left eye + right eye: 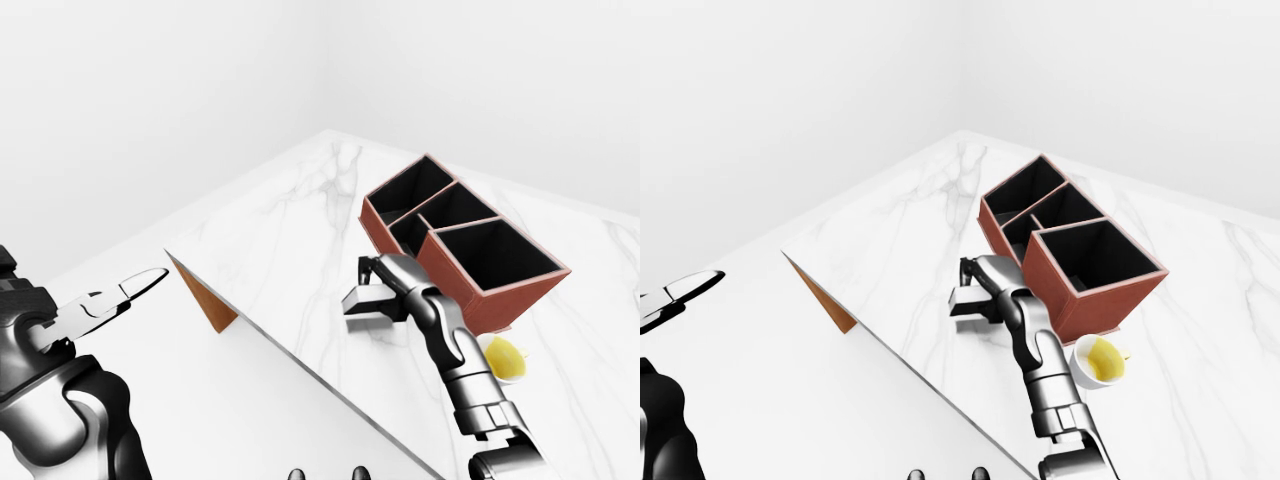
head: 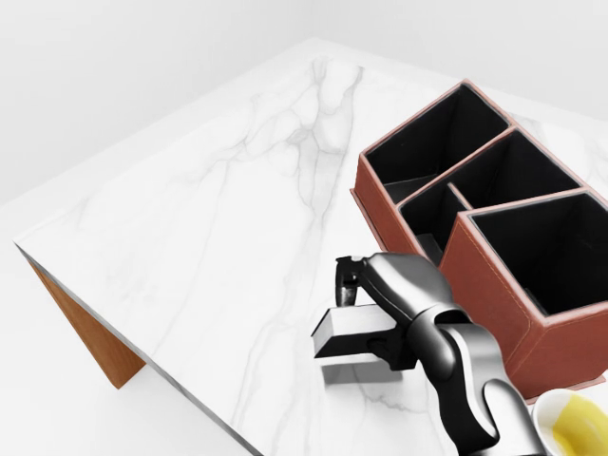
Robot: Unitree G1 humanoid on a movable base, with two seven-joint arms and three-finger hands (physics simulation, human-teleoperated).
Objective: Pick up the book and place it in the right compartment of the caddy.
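The book, dark-covered with white page edges, is held in my right hand, whose fingers close round it. It hangs tilted just above the marble table, with its shadow under it. It is at the lower left of the brown leather caddy, close to its near wall. The caddy has black-lined compartments; the large one at the right is open-topped and holds nothing. My left hand is open and off the table at the left of the left-eye view.
A white cup with yellow contents stands by the caddy's lower right corner, close to my right forearm. The table's edge runs diagonally at the lower left over a wooden base.
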